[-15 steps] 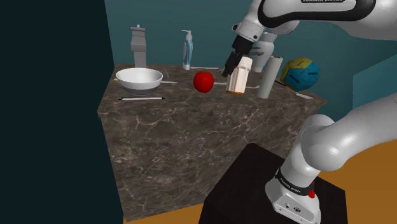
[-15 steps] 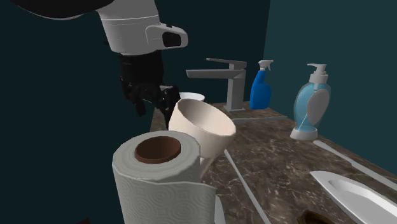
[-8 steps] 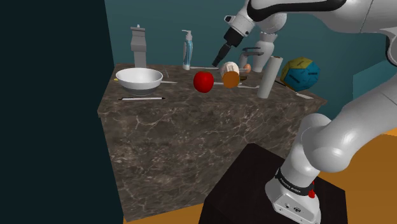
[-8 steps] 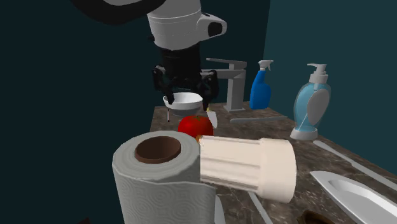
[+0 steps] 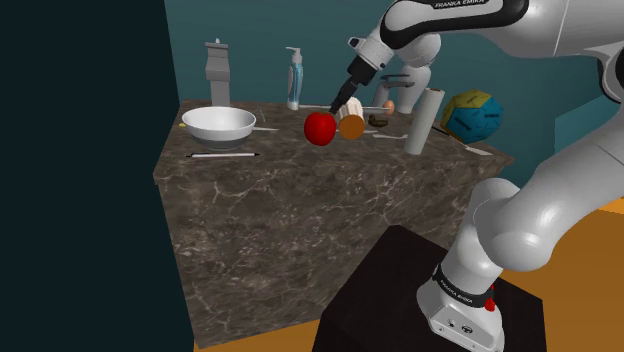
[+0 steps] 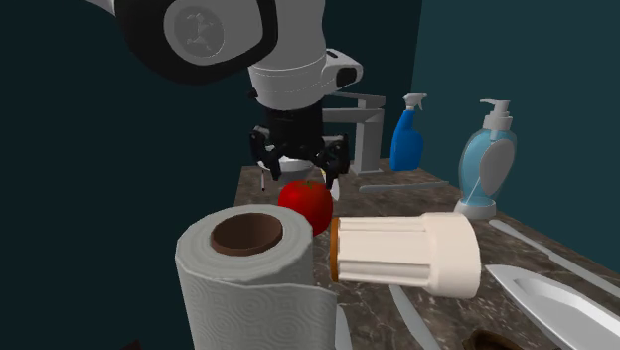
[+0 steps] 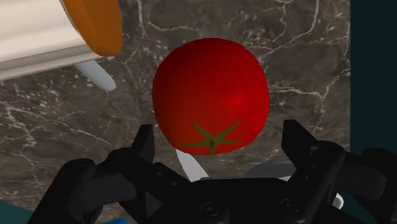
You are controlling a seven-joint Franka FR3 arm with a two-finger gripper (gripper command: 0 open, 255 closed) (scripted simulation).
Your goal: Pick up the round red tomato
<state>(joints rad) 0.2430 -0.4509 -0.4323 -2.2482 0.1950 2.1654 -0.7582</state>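
Wrist view is showing the pincer (image 7: 219, 135) with its two black fingers standing wide apart, and nothing is touching them. The round red tomato (image 7: 210, 92) is sitting just ahead of the pincer, in line with the gap between the fingers, and its green star is facing the camera. It is resting on the dark stone table (image 7: 292, 51) with white veins. Just beside the tomato a cream bottle (image 7: 38, 35) is lying on its side, and its orange end is pointing toward the tomato without touching it. A thin white thing (image 7: 97, 75) is lying flat on the table by the bottle; I cannot tell what it is.

In the shoulder view the white arm (image 5: 520, 220) is reaching from the black stand (image 5: 390, 290) over the table, and the pincer is hanging just above the tomato. A white bowl (image 5: 218, 123) is sitting well apart from the tomato, toward the shoulder view's left. A blue and yellow ball (image 5: 472, 115) is lying near the table's far right end.

In the second exterior view a paper roll (image 6: 253, 288) is standing close to the camera, in front of the tomato. A grey tap (image 6: 366, 129), a blue spray bottle (image 6: 406, 144) and a soap pump (image 6: 487, 164) are standing along the back of the table.
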